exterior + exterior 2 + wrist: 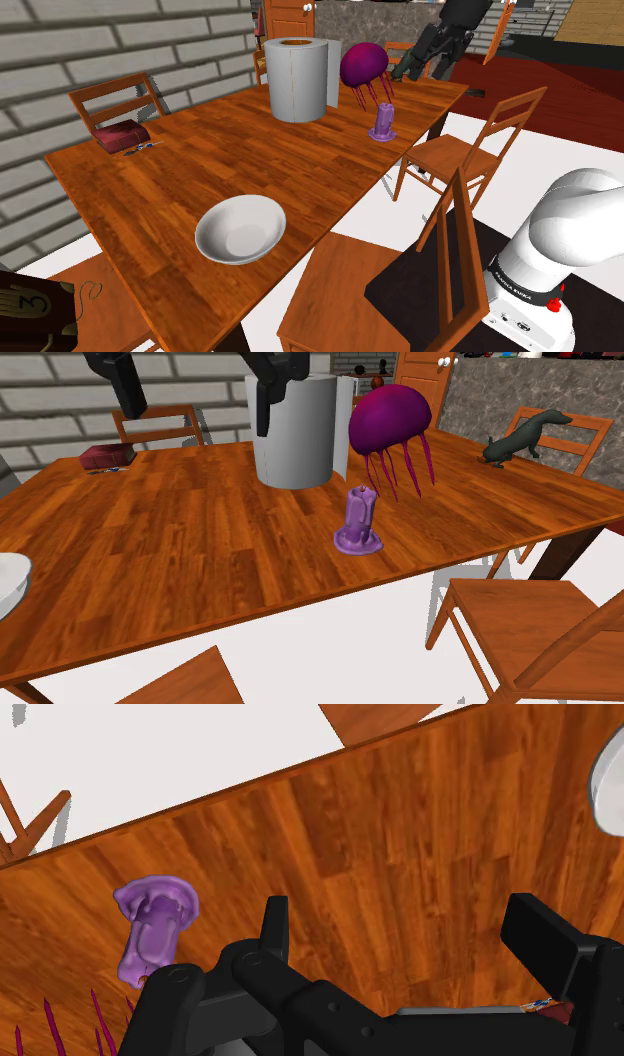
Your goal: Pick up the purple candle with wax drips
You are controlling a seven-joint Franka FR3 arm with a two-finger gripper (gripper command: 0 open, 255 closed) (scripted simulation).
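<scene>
The jaws are being held wide open above the wooden worktop (180,542), with nothing being clasped between them. The purple candle (360,522) is being carried upright by the worktop near its edge, just beside the tentacles of a purple jellyfish figure (390,417) and near a grey paper roll (300,437). It is being touched by neither finger, off to one side.

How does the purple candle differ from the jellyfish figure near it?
The candle is pale violet; the jellyfish is deep magenta. The candle is a short upright stub on a flared base; the jellyfish is a taller dome trailing thin tentacles. Both stand on the wooden table.
</scene>
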